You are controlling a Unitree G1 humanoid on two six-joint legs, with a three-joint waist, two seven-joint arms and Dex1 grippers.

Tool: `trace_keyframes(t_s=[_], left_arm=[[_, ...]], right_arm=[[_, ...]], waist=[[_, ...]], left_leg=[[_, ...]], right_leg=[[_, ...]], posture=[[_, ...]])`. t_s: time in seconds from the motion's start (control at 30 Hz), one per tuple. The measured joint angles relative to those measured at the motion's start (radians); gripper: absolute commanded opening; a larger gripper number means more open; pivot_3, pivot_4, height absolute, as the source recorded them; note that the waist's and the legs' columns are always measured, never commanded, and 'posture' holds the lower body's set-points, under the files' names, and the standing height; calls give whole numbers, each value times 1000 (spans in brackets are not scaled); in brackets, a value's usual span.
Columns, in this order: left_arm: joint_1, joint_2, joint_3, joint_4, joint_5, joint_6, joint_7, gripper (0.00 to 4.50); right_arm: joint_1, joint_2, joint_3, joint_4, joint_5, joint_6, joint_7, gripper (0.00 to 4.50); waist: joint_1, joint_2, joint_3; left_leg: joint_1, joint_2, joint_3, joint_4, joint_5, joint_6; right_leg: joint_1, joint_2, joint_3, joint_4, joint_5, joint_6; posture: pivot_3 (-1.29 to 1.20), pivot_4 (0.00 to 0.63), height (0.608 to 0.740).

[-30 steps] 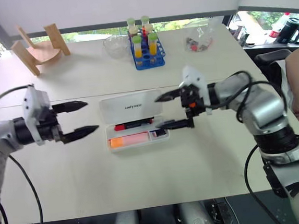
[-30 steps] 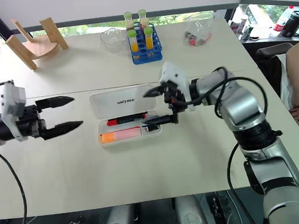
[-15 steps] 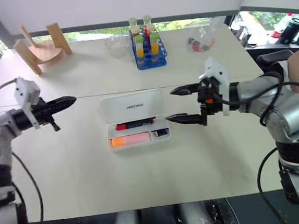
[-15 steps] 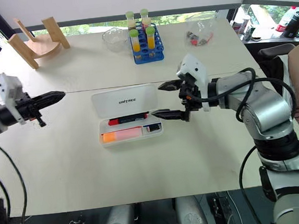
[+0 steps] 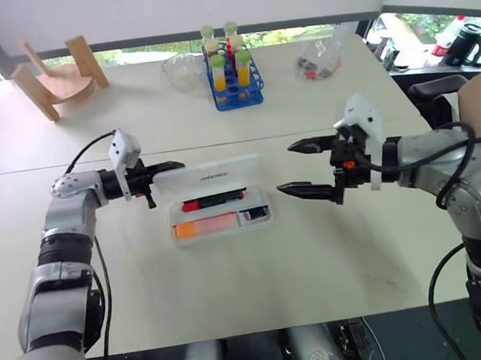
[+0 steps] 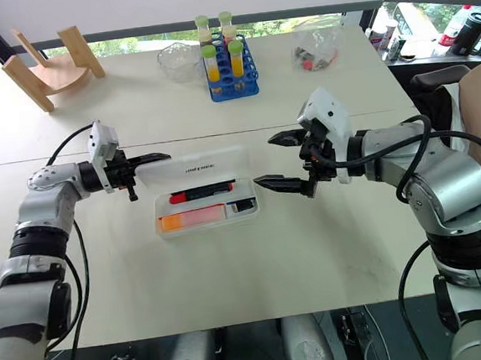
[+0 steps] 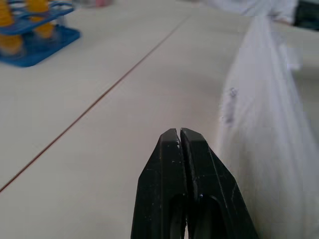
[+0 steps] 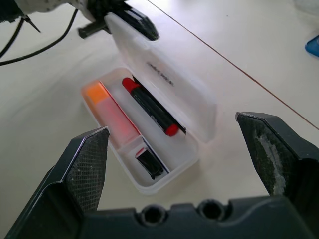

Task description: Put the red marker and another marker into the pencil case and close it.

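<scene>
The pencil case (image 5: 218,207) lies open on the white table (image 5: 315,258) in front of me, its long axis running across from my left to my right. Its lid (image 5: 211,176) is raised on the far side, tilted partway up, with the small dark lettering facing me.

Inside, the red marker (image 5: 213,202) lies in the far slot, lengthwise along the case, with one red end toward my left and the other toward my right and the black stretch between them. The pink marker (image 5: 207,226) lies parallel in the near slot, its orange end pointing to my left. A small dark thing (image 5: 258,215) sits in the little compartment at the right end of the case.

My left gripper (image 5: 170,166) is pressed together, the two black fingers meeting at the tips. That arm reaches in from my left, the forearm roughly level and the gripper pointing to my right, its tip at the left end of the raised lid; I cannot tell whether it touches.

My right gripper (image 5: 298,169) is spread wide and holds nothing. It hangs above the table just to the right of the case, pointing toward my left, one finger above the other.

A blue rack of tubes (image 5: 230,78) stands well beyond the case.
</scene>
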Motion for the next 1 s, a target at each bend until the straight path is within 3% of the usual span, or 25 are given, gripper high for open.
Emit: trace_keyframes(t_s=[0.1,0.23,0.4,0.53,0.7,1.0], left_arm=[[76,36,-22,-122,-9,69,-36,57],[159,13,-89,-234,14,93,-12,57],[175,-26,-174,-250,140,-60,107,57],[200,12,-172,-272,152,-84,128,57],[308,114,-75,-418,35,139,130,57],[577,255,288,-787,-209,435,225,57]], right_arm=[[3,-6,0,-2,7,0,-7,4500],[3,-6,1,-2,15,-4,-13,4500],[-4,-7,11,-1,15,-10,-19,4500],[-5,-8,21,-1,16,-12,-15,4500],[-4,-25,24,6,16,-23,6,4500],[101,-138,38,33,-10,-120,124,4500]], waist=[[5,0,0],[19,0,0],[35,2,-3],[32,3,-3],[14,3,-3],[13,2,-2]], left_leg=[[0,0,0,1,0,0],[0,-1,-1,3,0,0],[4,-1,-1,4,0,0],[18,0,1,0,0,0],[14,1,-1,-1,0,0],[12,1,0,-2,0,0]], right_leg=[[1,-1,0,0,0,0],[3,-1,-1,0,0,0],[7,-1,-1,0,0,1],[19,0,0,-2,0,0],[15,0,0,-2,0,0],[15,-2,0,-5,0,0]], posture=[[0,150,740],[0,150,740],[0,150,740],[0,150,740],[0,150,740],[0,150,740]])
